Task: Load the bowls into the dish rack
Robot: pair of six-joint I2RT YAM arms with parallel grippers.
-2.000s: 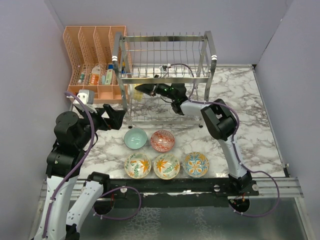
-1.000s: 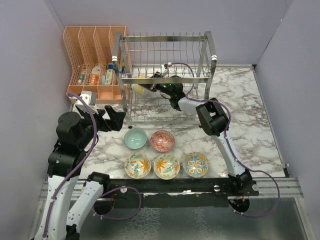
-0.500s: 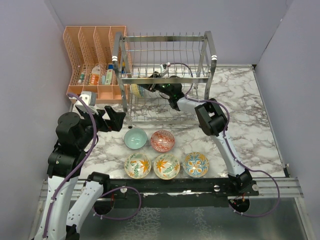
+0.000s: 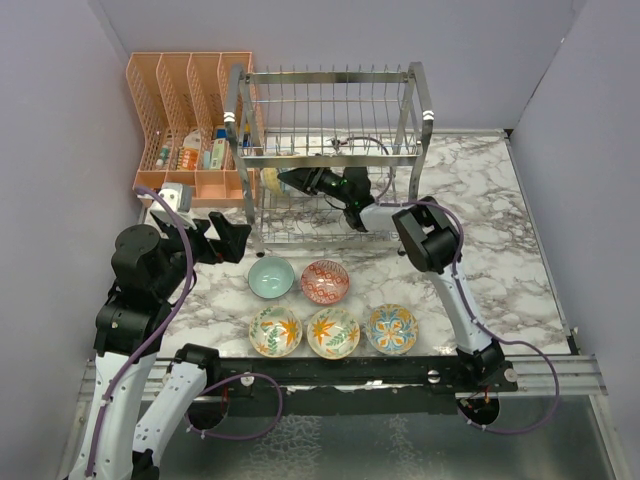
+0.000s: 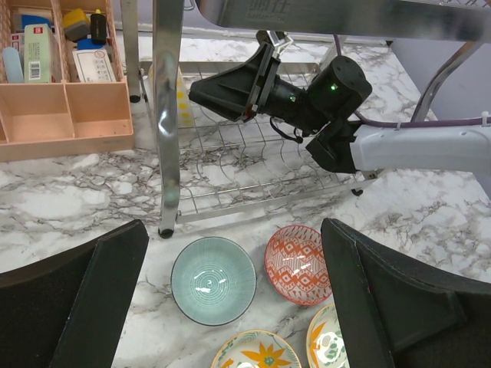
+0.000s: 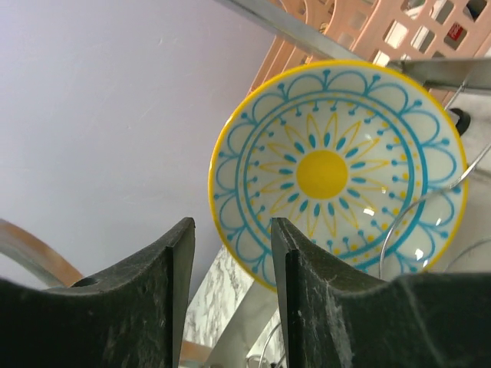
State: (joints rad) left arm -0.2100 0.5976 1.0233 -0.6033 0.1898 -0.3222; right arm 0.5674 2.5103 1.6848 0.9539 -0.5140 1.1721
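The chrome dish rack [image 4: 330, 157] stands at the back middle. A yellow and blue sun bowl [image 6: 337, 169] stands on edge at the left end of its lower tier [image 4: 269, 180]. My right gripper [image 4: 292, 178] reaches into that tier, open and empty, with its fingertips [image 6: 184, 234] just short of the bowl. The pale teal bowl [image 4: 271, 276] and the red-patterned bowl [image 4: 325, 281] sit in front of the rack. Three floral bowls [image 4: 332, 332] line the front edge. My left gripper [image 4: 228, 238] hangs open and empty to the left of the teal bowl [image 5: 212, 280].
A peach slotted organizer [image 4: 185, 120] with small packets stands left of the rack. The rack's front left post [image 5: 165, 115] rises between my left gripper and the right arm [image 5: 399, 149]. Purple walls close in both sides.
The right gripper carried the sun bowl left along the lower tier, let it go standing on edge, and drew back a little to the right. The left arm barely shifted.
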